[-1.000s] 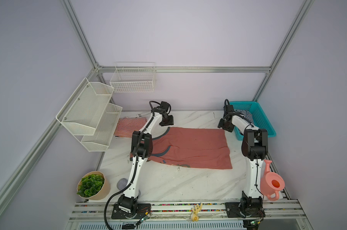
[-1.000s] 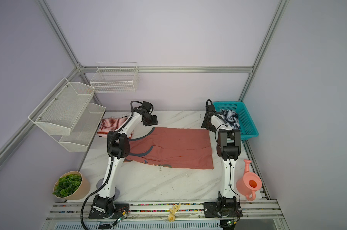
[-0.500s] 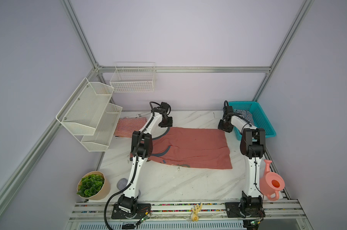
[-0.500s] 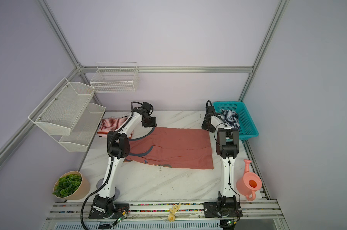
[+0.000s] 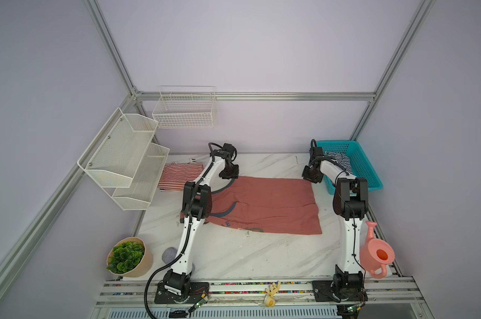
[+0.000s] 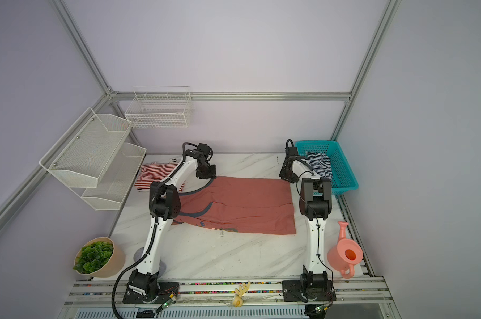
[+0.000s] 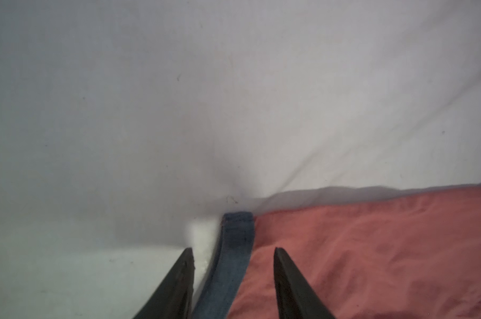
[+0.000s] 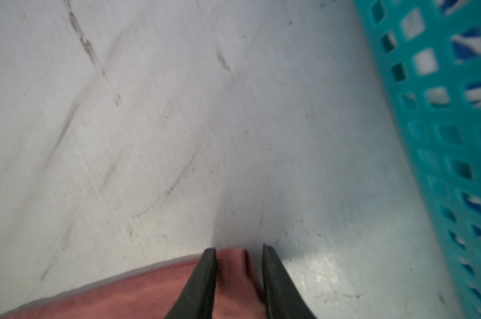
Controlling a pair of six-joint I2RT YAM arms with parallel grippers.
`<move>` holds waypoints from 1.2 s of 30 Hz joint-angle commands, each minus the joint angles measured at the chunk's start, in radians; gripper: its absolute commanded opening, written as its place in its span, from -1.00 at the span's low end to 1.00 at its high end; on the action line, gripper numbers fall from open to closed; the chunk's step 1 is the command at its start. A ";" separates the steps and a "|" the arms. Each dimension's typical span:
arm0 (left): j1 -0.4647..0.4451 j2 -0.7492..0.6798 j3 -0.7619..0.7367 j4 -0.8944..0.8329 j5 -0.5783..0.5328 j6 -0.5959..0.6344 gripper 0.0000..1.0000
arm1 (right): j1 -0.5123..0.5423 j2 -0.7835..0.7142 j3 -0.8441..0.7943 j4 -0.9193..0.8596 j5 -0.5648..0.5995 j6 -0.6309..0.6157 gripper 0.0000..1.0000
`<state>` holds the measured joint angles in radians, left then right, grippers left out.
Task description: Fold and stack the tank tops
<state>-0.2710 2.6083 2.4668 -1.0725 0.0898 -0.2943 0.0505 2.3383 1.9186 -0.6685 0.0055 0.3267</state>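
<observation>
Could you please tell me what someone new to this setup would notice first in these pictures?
The salmon-red tank top spread across the middle of the white table draws the eye, with the left gripper and the right gripper straddling its two far corners. Next come the teal basket at the far right, holding a navy-striped top, and the red-striped top lying at the far left.
</observation>
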 commanded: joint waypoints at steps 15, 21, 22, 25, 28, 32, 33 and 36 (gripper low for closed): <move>-0.012 0.080 0.089 0.018 0.025 -0.052 -0.18 | -0.004 -0.001 -0.036 0.007 -0.016 -0.011 -0.66; -0.021 0.096 0.088 0.035 0.048 -0.061 -0.41 | -0.004 -0.002 -0.043 0.010 -0.024 -0.012 -0.83; -0.023 0.099 0.085 0.036 0.049 -0.059 -0.48 | -0.005 -0.002 -0.043 0.012 -0.026 -0.012 -0.87; -0.027 0.098 0.067 0.035 0.046 -0.059 -0.73 | -0.005 -0.004 -0.041 0.014 -0.030 -0.017 -1.00; -0.028 0.079 0.041 0.032 0.024 -0.063 -1.00 | -0.005 -0.020 -0.052 0.027 -0.029 -0.034 -1.00; -0.028 0.050 0.025 0.037 0.016 -0.061 -1.00 | -0.005 -0.061 -0.089 0.061 -0.024 -0.040 -1.00; -0.029 0.042 0.024 0.037 0.017 -0.060 -1.00 | -0.005 -0.071 -0.095 0.065 -0.024 -0.040 -1.00; -0.030 0.008 0.007 0.044 0.021 -0.062 -1.00 | -0.005 -0.115 -0.130 0.089 -0.024 -0.040 -1.00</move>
<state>-0.2886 2.6514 2.5015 -1.0073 0.1062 -0.3561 0.0505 2.2879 1.8194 -0.5884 -0.0235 0.3012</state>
